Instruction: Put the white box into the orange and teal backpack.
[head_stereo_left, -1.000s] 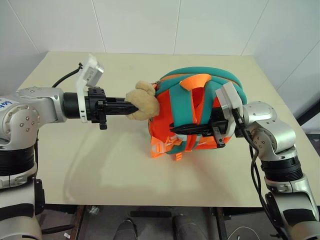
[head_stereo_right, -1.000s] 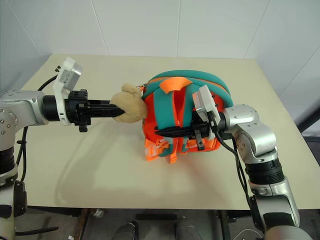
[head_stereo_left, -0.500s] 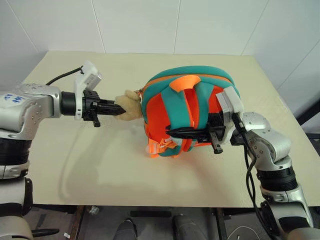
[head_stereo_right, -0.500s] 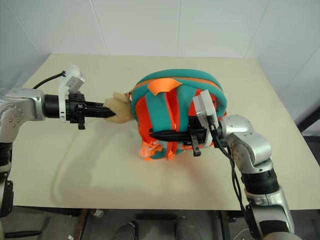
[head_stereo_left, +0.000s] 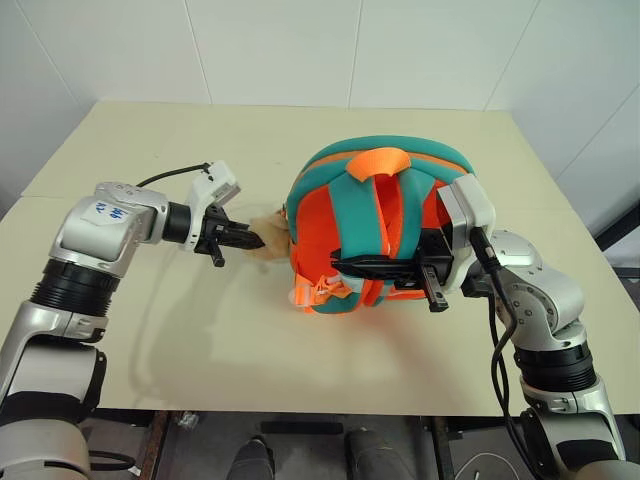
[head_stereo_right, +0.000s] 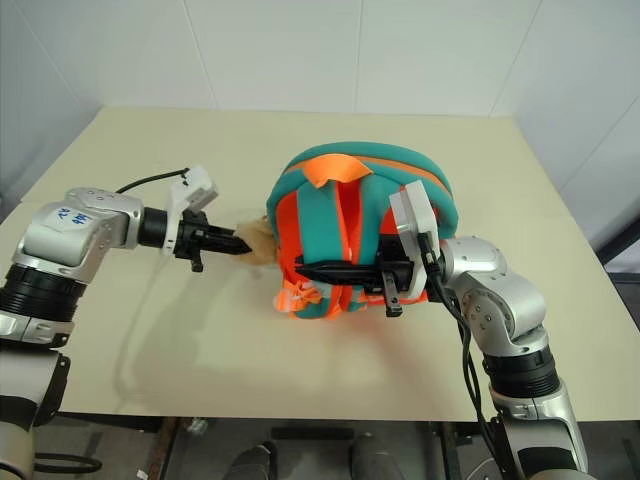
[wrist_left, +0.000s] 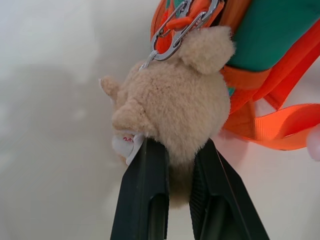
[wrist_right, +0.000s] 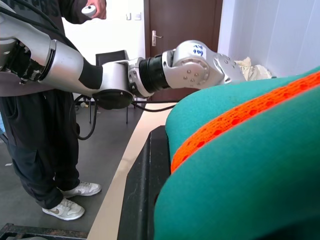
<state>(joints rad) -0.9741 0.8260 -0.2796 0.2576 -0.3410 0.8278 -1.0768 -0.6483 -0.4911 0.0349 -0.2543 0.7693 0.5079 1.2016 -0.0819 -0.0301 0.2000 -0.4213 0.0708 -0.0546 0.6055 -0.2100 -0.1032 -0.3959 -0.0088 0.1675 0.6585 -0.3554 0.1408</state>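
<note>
Risks, big to small:

Counter (head_stereo_left: 200, 330): smooth bare top under backpack (head_stereo_left: 380, 195), nothing bracing it. Any uneven pull from either arm likely to have slid or tipped the whole bag.

Backpack: stood near counter centre, strap side facing the robot, pinched between both arms. Saw no open zipper from here. Could not tell whether the box was inside. If not, both arms were busy with the bag and none was free for it.

Strap (head_stereo_left: 352, 215): right jaws clenched on backpack at the strap side, fingers lying across the teal shoulder straps. Thin, loose hold. Could have slipped off, or lifted the strap alone while the body sagged.

Plush head (wrist_left: 170, 115): left jaws clamped on it, squeezing soft fur at its lower edge. Weak handle: dangling, compressible, not part of the bag body. Hard tug likely to have stretched it or popped it free of the jaws.

Clip (wrist_left: 172, 40): sole link between head and bag. Side load there could have opened or torn it.
</note>
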